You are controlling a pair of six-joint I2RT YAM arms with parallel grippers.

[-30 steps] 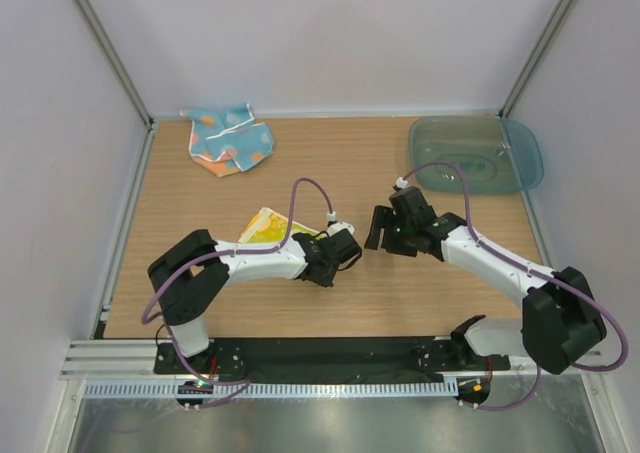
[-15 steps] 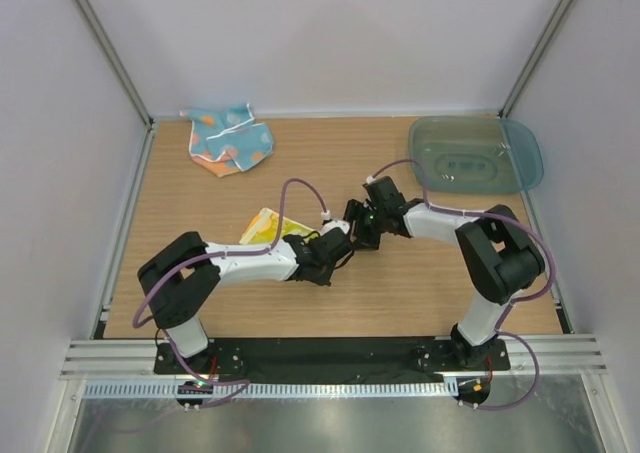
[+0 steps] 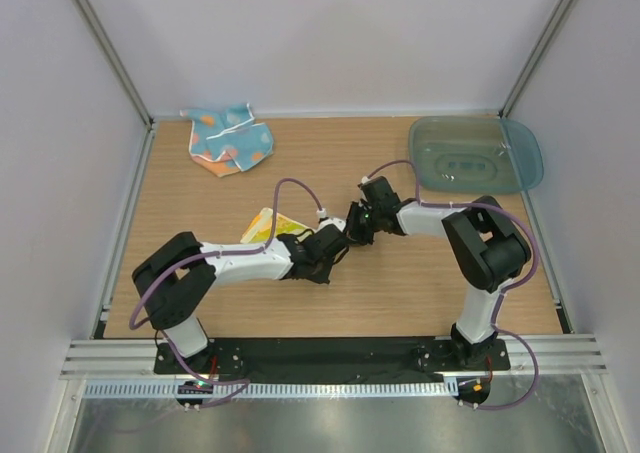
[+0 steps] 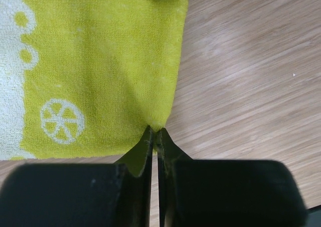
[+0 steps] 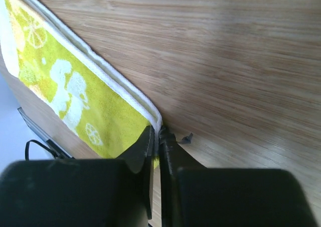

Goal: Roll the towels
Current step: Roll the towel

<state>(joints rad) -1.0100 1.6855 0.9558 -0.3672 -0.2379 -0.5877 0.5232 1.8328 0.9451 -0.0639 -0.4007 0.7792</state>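
Observation:
The yellow towel (image 3: 266, 224) lies mid-table, largely covered by my left arm. In the left wrist view its lemon print (image 4: 95, 61) fills the left half, and my left gripper (image 4: 155, 132) is shut on its near corner. My right gripper (image 5: 157, 132) is shut on another corner, pinching the white hem of the same yellow towel (image 5: 75, 94). From above, the left gripper (image 3: 338, 243) and right gripper (image 3: 356, 227) meet almost tip to tip. The light blue towel (image 3: 230, 139) sits crumpled at the back left, far from both grippers.
A translucent teal tray (image 3: 520, 158) stands at the back right. Grey walls and metal frame posts close off the wooden table (image 3: 420, 283) on three sides. A purple cable loops over each arm.
My right arm swung left to the yellow towel's edge and its jaws closed on the hem. The left gripper crept slightly right and pinched shut on its corner.

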